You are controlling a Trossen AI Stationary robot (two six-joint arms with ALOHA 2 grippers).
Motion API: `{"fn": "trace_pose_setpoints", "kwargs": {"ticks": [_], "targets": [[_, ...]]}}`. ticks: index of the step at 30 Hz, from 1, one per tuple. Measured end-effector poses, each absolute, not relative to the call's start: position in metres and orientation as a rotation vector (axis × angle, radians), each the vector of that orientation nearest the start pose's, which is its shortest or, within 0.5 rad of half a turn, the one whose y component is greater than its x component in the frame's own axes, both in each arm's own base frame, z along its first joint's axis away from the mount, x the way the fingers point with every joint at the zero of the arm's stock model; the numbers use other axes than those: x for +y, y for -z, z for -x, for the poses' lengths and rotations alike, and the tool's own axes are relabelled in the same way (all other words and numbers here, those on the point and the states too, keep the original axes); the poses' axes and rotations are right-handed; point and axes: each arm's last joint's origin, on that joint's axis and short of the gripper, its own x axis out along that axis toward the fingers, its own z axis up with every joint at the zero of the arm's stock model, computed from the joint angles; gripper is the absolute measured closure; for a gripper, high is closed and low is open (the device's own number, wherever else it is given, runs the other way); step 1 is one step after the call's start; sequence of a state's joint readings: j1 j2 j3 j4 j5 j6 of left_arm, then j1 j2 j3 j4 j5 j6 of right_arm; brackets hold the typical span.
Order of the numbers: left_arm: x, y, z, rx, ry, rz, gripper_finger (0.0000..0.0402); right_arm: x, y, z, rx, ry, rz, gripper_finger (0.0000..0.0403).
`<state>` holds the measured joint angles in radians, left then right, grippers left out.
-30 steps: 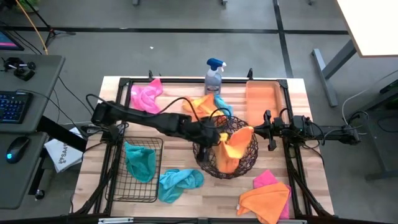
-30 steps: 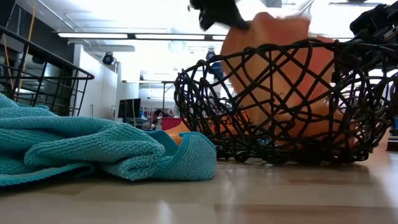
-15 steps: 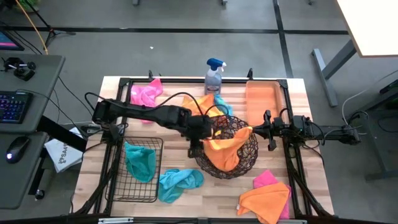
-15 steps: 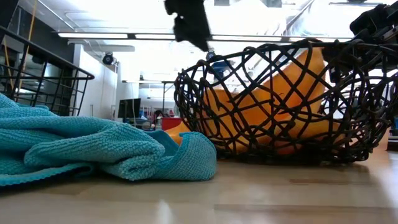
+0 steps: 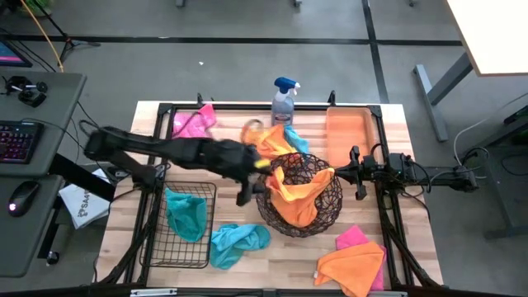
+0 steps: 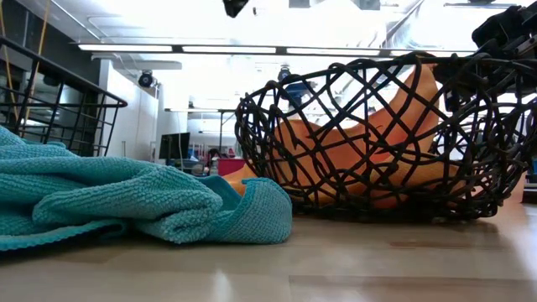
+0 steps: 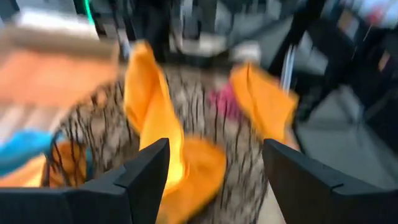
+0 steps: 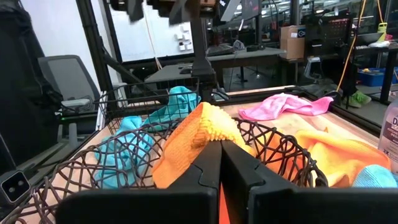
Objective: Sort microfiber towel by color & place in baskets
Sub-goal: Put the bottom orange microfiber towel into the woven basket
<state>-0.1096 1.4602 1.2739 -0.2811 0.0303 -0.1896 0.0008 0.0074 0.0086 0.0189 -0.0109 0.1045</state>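
High view: on my worktop (image 5: 247,264), one orange towel (image 5: 299,191) lies in the round bowl (image 5: 328,216), draped over its rim, but my right tool still holds its corner. Left tool (image 5: 245,191) sits just beside the bowl's left edge. Right tool (image 5: 356,173) waits at the bowl's right edge. One teal towel (image 5: 186,213) lies in the wire basket (image 5: 177,256); another teal cloth (image 5: 235,242) lies loose beside it. Pink cloth (image 5: 195,124) at the far left; orange-and-teal pile (image 5: 272,136) by the spray bottle (image 5: 285,101); orange and pink cloths (image 5: 351,262) near right. The orange tray (image 5: 351,132) holds nothing. Next I would take the loose teal cloth; the bowl stands close by. Low view: teal cloth in front, bowl with orange towel behind. Left wrist view: fingers (image 7: 146,171) spread wide, holding nothing, bowl beyond. Right wrist view: fingers (image 8: 205,168) pressed together, the orange towel's corner between them, at the bowl's rim.
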Motion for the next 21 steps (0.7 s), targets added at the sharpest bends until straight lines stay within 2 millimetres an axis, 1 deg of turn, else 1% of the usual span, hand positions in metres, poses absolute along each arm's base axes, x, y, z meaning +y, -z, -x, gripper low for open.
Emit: {"fn": "trace_pose_setpoints", "kwargs": {"ticks": [2,5,7,12,15,16,17,18,21], "targets": [[-0.032,-0.33,-0.315,0.357,0.083,0.23,0.0156,0.0,-0.168,-0.098,-0.019,-0.012,-0.105,0.0402],[-0.027,-0.322,-0.304,0.189,0.074,0.454,0.0156,0.0,-0.168,-0.098,-0.019,-0.012,-0.105,0.0402],[-0.026,-0.322,-0.299,0.08,0.089,0.551,0.0156,0.0,-0.168,-0.098,-0.019,-0.012,-0.105,0.0402],[-0.031,-0.331,-0.297,-0.113,0.068,0.689,0.0156,0.0,-0.168,-0.098,-0.019,-0.012,-0.105,0.0402],[-0.03,-0.341,-0.295,-0.251,0.001,0.712,0.0156,0.0,-0.169,-0.098,-0.031,0.004,-0.057,0.0402],[-0.03,-0.344,-0.294,-0.295,-0.027,0.712,0.0156,0.0,-0.172,-0.097,-0.067,0.014,-0.063,0.0402],[-0.03,-0.347,-0.293,-0.334,-0.056,0.712,0.0156,0.0,-0.18,-0.097,-0.144,0.007,-0.139,0.0402],[-0.029,-0.349,-0.292,-0.366,-0.08,0.718,0.0156,0.0,-0.189,-0.095,-0.242,-0.02,-0.262,0.0402],[-0.03,-0.353,-0.29,-0.427,-0.114,0.737,0.0156,0.0,-0.216,-0.085,-0.462,-0.171,-0.705,0.0402]]}}
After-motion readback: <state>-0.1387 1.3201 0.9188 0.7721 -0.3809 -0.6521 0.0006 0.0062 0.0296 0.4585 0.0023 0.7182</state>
